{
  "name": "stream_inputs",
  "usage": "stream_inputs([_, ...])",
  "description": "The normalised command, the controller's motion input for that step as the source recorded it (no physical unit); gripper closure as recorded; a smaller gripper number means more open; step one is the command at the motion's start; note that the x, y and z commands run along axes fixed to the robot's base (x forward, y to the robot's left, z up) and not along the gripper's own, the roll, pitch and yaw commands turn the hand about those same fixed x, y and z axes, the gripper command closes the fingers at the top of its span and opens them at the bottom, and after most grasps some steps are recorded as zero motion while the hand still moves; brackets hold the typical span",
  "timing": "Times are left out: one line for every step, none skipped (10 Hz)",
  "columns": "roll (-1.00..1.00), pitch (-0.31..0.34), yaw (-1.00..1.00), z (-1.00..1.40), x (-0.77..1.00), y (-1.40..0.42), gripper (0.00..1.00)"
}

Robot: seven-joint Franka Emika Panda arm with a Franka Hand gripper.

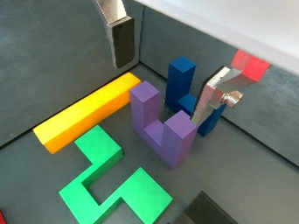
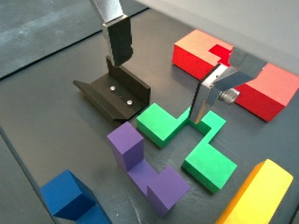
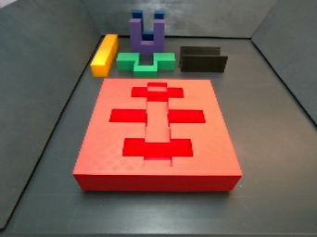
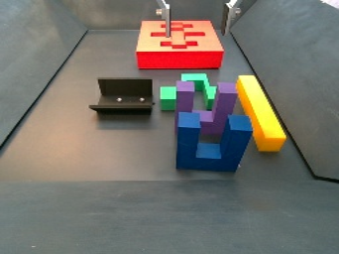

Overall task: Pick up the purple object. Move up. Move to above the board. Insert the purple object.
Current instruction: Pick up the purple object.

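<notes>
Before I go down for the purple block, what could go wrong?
1. The purple block stands close against the blue block and green piece; a finger could knock either.
2. The yellow bar lies close alongside, leaving little room.
3. The end effector hangs open above the pieces, near the fixture; drifting that way risks a strike.

In both wrist views the gripper [image 1: 163,74] shows as two flat silver metal plates, each with a dark pad on its inner face. One finger [image 2: 117,35] is a bright, narrow strip ending in a dark rectangular pad; the other finger [image 2: 212,98] is a silver plate with a stepped edge and a round silver screw head or stud at its side. In a side view both fingers of the gripper [image 4: 199,6] appear at the picture's upper edge, with a clear gap between them.
</notes>
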Motion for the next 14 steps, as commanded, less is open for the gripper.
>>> stream_inputs([0.02,0.017,0.0,-0.01,-0.01,0.0,0.0])
stream_inputs([0.06,0.054,-0.1,-0.09,0.0,-0.01,0.0])
stream_inputs([-0.13,0.047,-0.35,-0.03,0.42,0.5,0.0])
stream_inputs([-0.09,0.103,-0.31,0.0,0.45,0.55,0.0])
stream_inputs([-0.11,0.113,-0.3,0.14,0.53,0.51,0.0])
stream_inputs([-0.13,0.104,-0.29,0.23,0.6,0.47,0.0])
stream_inputs([-0.04,0.151,-0.29,0.0,0.82,0.33,0.0])
stream_inputs([-0.05,0.044,-0.29,-0.31,0.91,0.17,0.0])
stream_inputs([-0.02,0.0,-0.3,-0.48,0.62,0.02,0.0])
stream_inputs([-0.04,-0.037,-0.26,-0.49,0.53,0.0,0.0])
stream_inputs([-0.07,-0.011,-0.12,-0.37,0.55,0.0,0.0])
stream_inputs([-0.1,-0.01,-0.02,-0.3,0.48,0.01,0.0])
stream_inputs([-0.06,-0.019,0.0,-0.36,0.3,0.0,0.0])
stream_inputs([-0.05,-0.061,0.05,-0.45,0.08,-0.01,0.0])
